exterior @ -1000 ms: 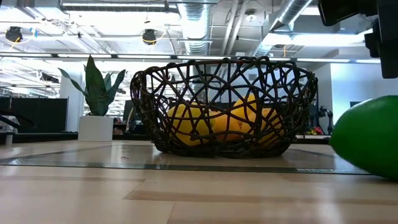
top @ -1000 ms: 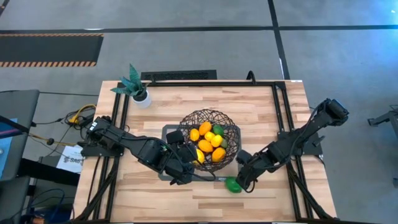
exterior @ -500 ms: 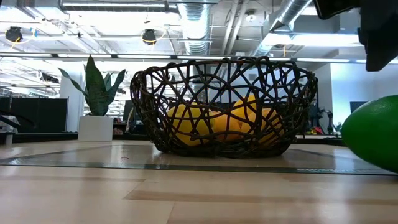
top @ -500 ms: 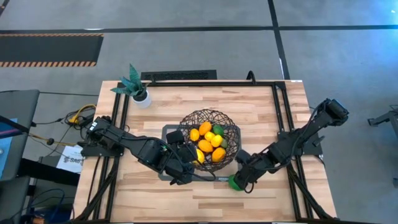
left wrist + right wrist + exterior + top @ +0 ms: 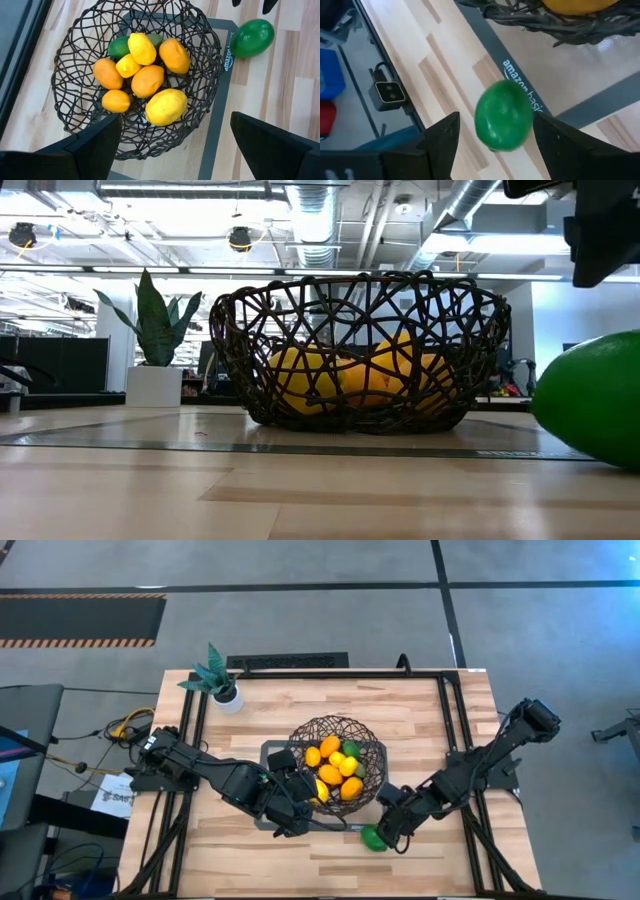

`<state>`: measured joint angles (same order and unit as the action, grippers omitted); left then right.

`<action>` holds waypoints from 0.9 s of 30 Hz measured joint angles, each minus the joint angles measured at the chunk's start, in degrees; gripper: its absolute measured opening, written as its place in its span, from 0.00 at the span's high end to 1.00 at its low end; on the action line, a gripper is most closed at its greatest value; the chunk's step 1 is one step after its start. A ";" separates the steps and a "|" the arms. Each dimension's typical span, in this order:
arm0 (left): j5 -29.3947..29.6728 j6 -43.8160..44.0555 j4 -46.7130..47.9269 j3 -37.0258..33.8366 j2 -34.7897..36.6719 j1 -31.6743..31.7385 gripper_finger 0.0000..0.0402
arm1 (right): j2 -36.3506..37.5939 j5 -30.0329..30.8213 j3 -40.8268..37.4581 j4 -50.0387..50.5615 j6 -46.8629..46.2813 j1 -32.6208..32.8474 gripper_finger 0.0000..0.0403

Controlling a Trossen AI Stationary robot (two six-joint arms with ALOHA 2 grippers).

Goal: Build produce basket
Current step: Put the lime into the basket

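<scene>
Your right gripper (image 5: 492,145) hangs open over the green fruit (image 5: 503,115), which lies on the table (image 5: 420,710) just beside the basket (image 5: 338,727). Drop straight, straddle its middle, close gently. The left gripper (image 5: 175,145) waits open above the basket.

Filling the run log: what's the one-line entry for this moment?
right fingers: open, above green fruit on table | left fingers: open, by basket | fruit in basket: several

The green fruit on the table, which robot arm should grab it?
Probably the right. The right gripper hangs open beside the round green fruit; the left gripper sits across the dark wire basket.
</scene>
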<state>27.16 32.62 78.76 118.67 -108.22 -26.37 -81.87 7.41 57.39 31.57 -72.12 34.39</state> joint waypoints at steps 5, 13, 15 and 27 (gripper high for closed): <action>0.00 0.00 0.01 0.00 0.00 0.00 0.11 | 0.00 0.10 0.00 -0.31 0.24 0.51 0.33; 0.00 0.00 0.00 0.00 0.00 0.00 0.11 | -4.02 0.18 -0.13 0.88 -3.25 2.37 0.30; 0.00 -0.01 -0.05 0.00 0.00 0.00 0.11 | -6.57 -0.38 0.04 -1.62 -3.82 2.84 0.26; 0.02 0.04 -0.24 0.00 0.00 0.00 0.11 | -10.23 -2.99 -0.04 -6.62 -3.45 0.89 0.04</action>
<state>27.18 32.67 78.52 118.67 -108.22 -26.37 -92.09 4.43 57.35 24.95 -75.57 35.28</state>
